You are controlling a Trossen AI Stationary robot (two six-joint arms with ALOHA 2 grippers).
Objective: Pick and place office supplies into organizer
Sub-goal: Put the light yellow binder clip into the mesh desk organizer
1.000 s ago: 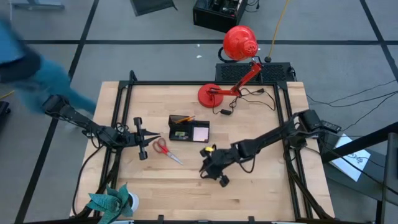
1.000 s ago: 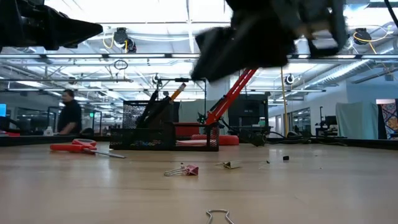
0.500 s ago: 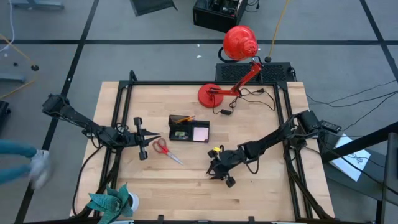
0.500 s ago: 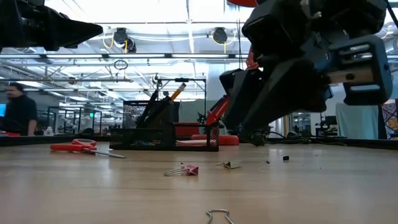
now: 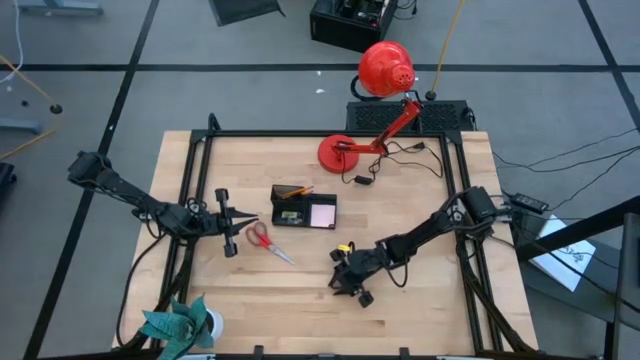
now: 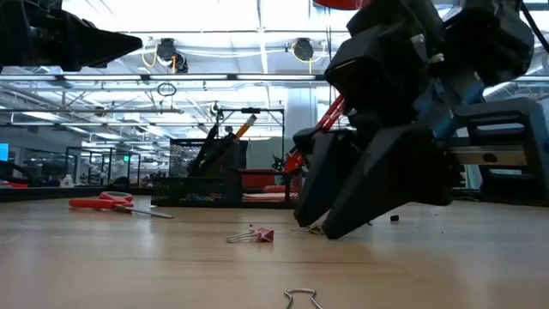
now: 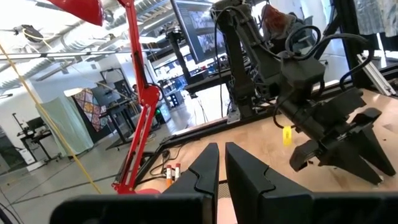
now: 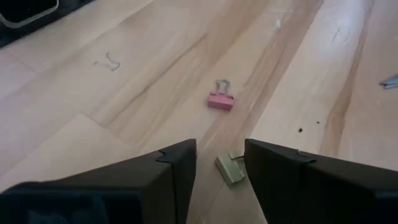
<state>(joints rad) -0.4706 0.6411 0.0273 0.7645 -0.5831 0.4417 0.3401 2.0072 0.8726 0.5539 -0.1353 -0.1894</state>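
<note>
Small olive clip lies on the worktop between the spread fingers of the right pincer, a pink clip just beyond. Black organizer sits mid-worktop, scissors beside it. Left pincer hovers pressed together near the scissors.

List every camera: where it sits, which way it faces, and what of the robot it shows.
High: overhead, straight down; both arms, organizer, scissors.
Low: tabletop level, looking across; right gripper over an olive clip, beside a pink clip.
Left wrist: faces across the table; own shut fingers, right arm beyond.
Right wrist: faces down; own open fingers straddling the olive clip.
Shared: low and right wrist show both clips.
</note>
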